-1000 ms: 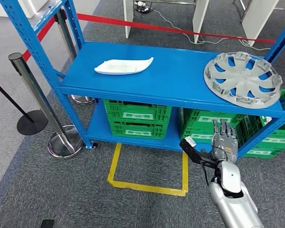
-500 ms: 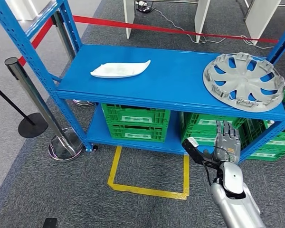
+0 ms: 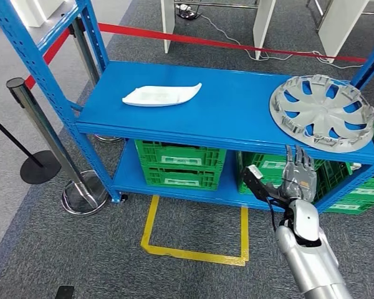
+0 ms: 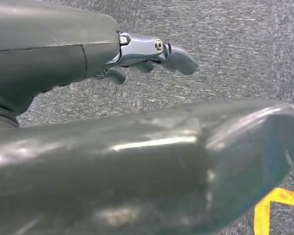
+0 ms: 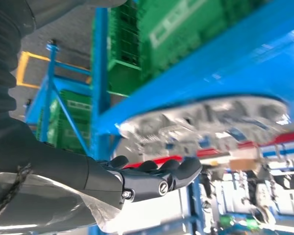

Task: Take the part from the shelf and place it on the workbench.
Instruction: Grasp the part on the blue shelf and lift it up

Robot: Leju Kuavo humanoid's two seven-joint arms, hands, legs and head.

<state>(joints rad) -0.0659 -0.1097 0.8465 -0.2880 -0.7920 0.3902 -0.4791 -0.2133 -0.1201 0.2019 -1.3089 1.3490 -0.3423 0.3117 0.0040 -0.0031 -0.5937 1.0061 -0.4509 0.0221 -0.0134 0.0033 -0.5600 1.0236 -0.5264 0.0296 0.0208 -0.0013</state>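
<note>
Hubcap [image 3: 323, 113] on blue shelf [image 3: 222, 106], grey carpet [image 3: 58, 249] below; right hand [image 3: 298, 180] just in front, fingers extended, empty.

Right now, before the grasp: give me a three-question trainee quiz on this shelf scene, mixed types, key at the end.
1. True or false: the silver spoked hubcap lies on the top deck of the blue metal shelf.
2. Multiple choice: what does the right hand hold? A) the hubcap B) the white curved plastic panel C) nothing
3. Fill in: the green slatted plastic crates sit on the ___ deck of the shelf.

Key
1. True; it sits at the right end, its rim over the front edge.
2. C; the hand is in front of the deck's front edge, fingers extended, apart from the hubcap.
3. Lower.
</note>
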